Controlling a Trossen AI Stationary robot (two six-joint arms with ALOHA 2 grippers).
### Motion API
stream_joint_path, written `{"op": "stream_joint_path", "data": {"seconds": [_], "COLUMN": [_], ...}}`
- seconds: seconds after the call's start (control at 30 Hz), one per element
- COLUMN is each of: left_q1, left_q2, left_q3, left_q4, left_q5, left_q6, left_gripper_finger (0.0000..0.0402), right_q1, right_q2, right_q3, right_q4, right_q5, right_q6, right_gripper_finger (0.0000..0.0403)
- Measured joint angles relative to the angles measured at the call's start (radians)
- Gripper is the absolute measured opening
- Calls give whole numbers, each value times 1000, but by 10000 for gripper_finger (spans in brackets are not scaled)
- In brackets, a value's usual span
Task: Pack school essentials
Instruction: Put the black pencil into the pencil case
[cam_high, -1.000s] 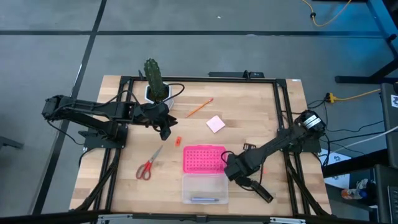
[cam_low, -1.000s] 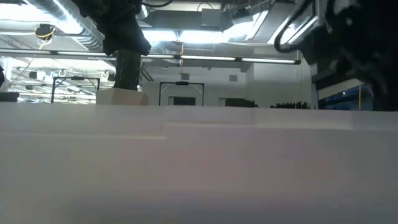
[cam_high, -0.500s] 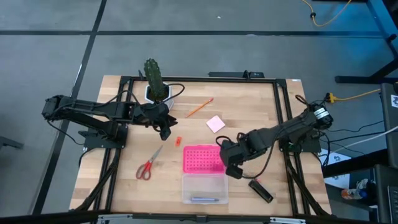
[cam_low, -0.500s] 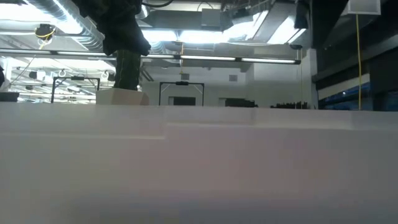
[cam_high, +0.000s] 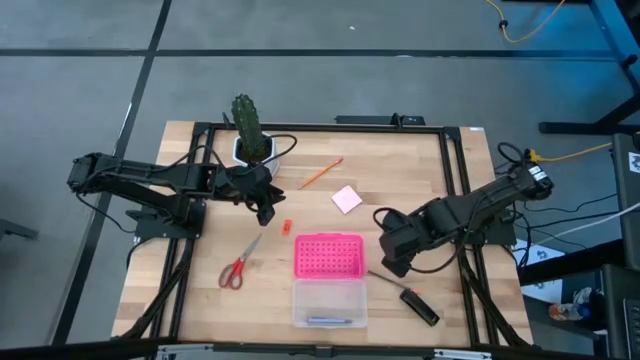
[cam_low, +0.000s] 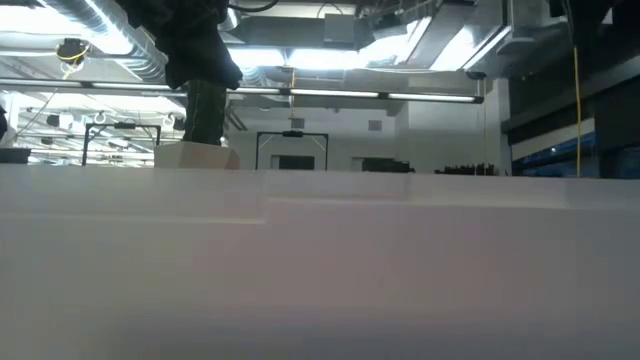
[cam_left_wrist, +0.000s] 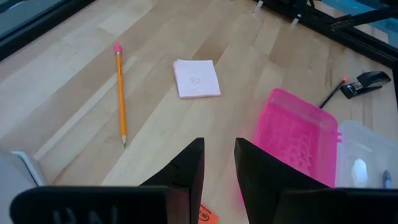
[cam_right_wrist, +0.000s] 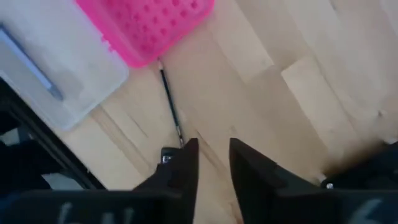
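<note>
Wooden table (cam_high: 420, 170) with packing barely begun: only a blue pen (cam_high: 328, 320) lies inside the clear box (cam_high: 329, 302). Scissors (cam_high: 239, 263), pencil (cam_high: 320, 173), notepad (cam_high: 347, 199), grey pen (cam_high: 385, 283) and black block (cam_high: 420, 306) remain out. Right gripper (cam_high: 392, 268), slightly parted and empty, hovers over the grey pen; left gripper (cam_high: 266, 213), narrowly parted and empty, waits beside the cactus (cam_high: 247, 125).

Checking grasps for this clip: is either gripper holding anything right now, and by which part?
Nothing is held. The left gripper hangs empty above the table; the right gripper stands open over the grey pen, not gripping it.
</note>
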Motion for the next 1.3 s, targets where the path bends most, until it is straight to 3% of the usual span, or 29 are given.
{"op": "stream_joint_path", "data": {"seconds": [0.2,0.3,0.47,0.67,1.0,1.3], "left_q1": [0,0,0,-1,-1,0], "left_q2": [0,0,0,0,0,0], "left_q3": [0,0,0,0,0,0], "left_q4": [5,5,5,4,2,-1], "left_q5": [1,2,2,2,2,2], "left_q6": [-6,-7,21,19,27,27], "left_gripper_finger": [83,83,83,83,83,83], "right_q1": [2,2,12,32,95,109], "right_q2": [0,-1,0,0,16,153], "right_q3": [-158,-277,-434,-539,-577,-541], "right_q4": [88,246,531,634,786,774], "right_q5": [-57,-125,-148,-165,-133,-95], "right_q6": [19,-1,-81,-115,-33,-28], "right_gripper_finger": [158,174,181,181,181,181]}}
